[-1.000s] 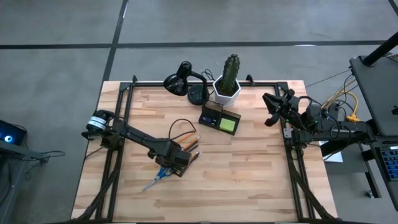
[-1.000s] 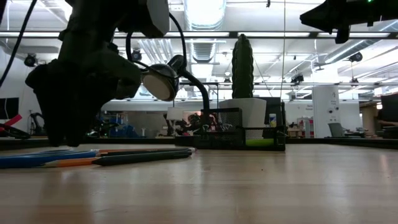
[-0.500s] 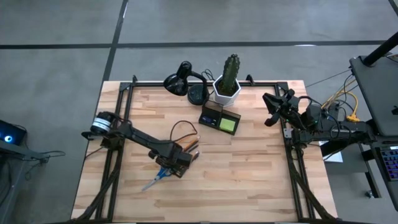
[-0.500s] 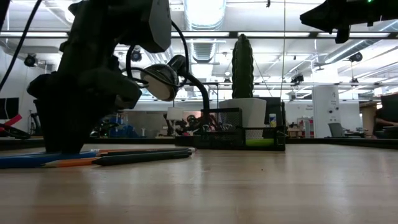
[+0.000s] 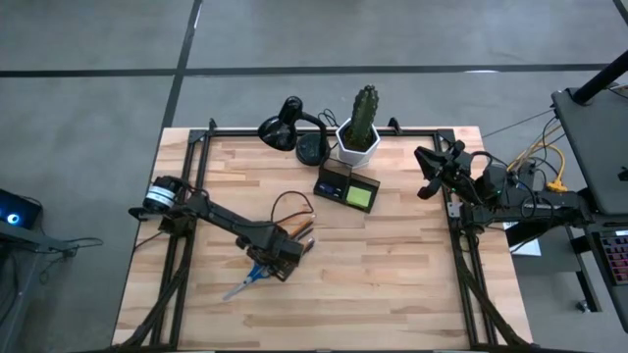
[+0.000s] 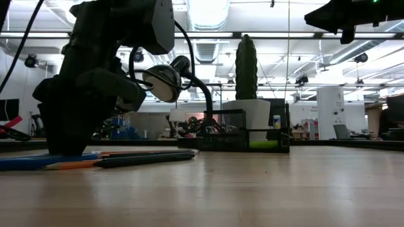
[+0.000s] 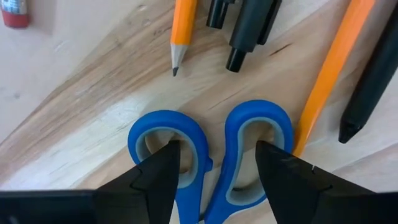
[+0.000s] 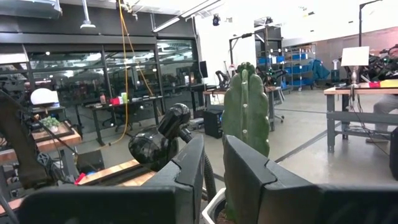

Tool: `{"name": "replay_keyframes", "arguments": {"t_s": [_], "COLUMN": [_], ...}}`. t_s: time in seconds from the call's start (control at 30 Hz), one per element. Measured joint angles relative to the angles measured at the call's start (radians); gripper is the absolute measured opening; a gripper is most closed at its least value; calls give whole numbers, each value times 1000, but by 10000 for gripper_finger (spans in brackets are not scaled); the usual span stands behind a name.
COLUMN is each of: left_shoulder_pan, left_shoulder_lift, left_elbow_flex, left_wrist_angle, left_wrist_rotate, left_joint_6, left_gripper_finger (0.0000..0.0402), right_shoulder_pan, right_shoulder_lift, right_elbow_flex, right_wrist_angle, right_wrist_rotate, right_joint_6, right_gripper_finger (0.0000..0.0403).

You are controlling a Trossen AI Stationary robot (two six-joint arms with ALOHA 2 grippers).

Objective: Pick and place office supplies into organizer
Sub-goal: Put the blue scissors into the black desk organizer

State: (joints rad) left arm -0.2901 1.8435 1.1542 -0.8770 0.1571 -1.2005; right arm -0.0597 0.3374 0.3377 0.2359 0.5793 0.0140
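Black and boxy, the small rectangular desk organizer (image 5: 347,187) sits at the back of the wooden table (image 5: 392,265), just in front of the white hexagonal cactus pot (image 5: 358,143) and beside the black desk lamp (image 5: 289,126). One of its compartments holds a lime-green square sticky-note pad (image 5: 360,196); what lies in the darker compartment cannot be made out.

Down at the table's front left, the left gripper (image 7: 214,163) hovers low over the blue-handled scissors (image 7: 208,149), its fingers parted with one tip at each handle loop, gripping nothing. Around the scissors lie orange pencils (image 7: 331,70) and dark pens (image 7: 249,28).

Parked at the table's right edge, raised, the right gripper (image 8: 213,163) has its fingers a narrow gap apart.
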Motion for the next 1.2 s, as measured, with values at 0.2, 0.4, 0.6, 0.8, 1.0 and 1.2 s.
{"name": "replay_keyframes", "arguments": {"t_s": [0.2, 0.4, 0.6, 0.8, 1.0, 1.2], "left_shoulder_pan": [0, 0, 0, 0, 0, 0], "left_shoulder_lift": [0, 0, -2, -2, -2, -3], "left_elbow_flex": [0, -3, -9, -12, -13, -14], "left_wrist_angle": [6, 12, 15, 16, 13, 12], "left_wrist_rotate": [-28, -32, -32, -35, -35, -33], "left_joint_6": [12, 14, 14, 27, 38, 38], "left_gripper_finger": [176, 154, 129, 100, 71, 68], "right_shoulder_pan": [0, 0, 0, 0, 0, 0], "right_shoulder_lift": [0, 0, 0, 0, 0, 0], "right_elbow_flex": [0, 0, 0, 0, 0, 0], "right_wrist_angle": [0, 0, 0, 0, 2, 5], "right_wrist_rotate": [0, 0, 0, 0, 0, 0], "right_joint_6": [0, 0, 0, -22, -25, -25], "right_gripper_finger": [53, 53, 53, 53, 53, 53]}}
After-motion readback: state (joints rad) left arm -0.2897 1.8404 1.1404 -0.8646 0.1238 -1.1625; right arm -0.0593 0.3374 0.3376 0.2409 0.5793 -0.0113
